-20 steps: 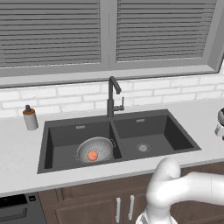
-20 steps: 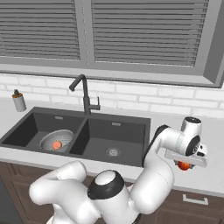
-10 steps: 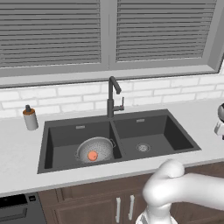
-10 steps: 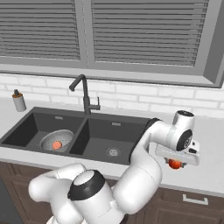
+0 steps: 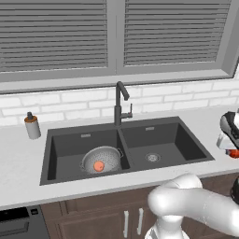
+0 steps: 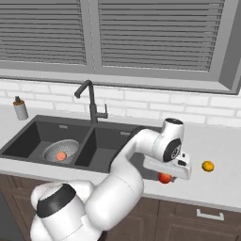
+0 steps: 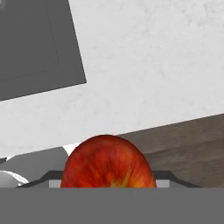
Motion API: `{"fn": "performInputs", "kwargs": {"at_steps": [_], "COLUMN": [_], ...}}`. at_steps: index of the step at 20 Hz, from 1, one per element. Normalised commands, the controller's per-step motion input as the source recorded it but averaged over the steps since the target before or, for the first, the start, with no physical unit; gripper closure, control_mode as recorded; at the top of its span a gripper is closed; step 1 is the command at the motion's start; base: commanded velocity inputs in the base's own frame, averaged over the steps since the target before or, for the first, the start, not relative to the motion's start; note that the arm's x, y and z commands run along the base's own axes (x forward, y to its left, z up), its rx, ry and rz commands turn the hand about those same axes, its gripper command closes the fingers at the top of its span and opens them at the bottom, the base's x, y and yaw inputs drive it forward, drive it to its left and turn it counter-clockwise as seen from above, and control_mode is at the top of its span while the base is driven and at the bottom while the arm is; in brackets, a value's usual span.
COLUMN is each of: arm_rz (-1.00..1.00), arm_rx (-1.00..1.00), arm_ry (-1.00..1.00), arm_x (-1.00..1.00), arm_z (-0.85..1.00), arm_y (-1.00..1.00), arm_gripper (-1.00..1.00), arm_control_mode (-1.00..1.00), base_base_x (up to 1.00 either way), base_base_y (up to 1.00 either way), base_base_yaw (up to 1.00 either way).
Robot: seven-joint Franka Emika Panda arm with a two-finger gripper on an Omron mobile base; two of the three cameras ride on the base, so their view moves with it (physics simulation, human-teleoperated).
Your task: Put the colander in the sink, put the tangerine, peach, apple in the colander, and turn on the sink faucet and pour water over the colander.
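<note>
End effector (image 6: 165, 176): we hold the apple (image 7: 108, 162) between the jaws.
Risk: apple may slip out before reaching the far colander (image 6: 61, 151).

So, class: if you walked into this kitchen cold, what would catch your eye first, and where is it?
Most striking is the big white arm curling over the counter right of the sink, its gripper shut on the red apple. Next, the colander in the left basin with the peach inside, and the tangerine alone on the counter at the far right.
</note>
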Motion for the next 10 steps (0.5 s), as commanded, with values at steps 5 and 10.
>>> {"fn": "performInputs", "kwargs": {"at_steps": [5,10], "arm_rz": [0.0,0.0], "arm_rx": [0.0,0.0], "arm_ry": [0.0,0.0], "arm_x": [-0.21,-0.09], "arm_z": [0.09,0.1], "arm_y": [0.8,0.84], "arm_gripper": [1.0,1.0], "arm_control_mode": [-1.0,-1.0], "base_base_x": [0.0,0.0], "base_base_y": [0.0,0.0], "base_base_yaw": [0.0,0.0]}}
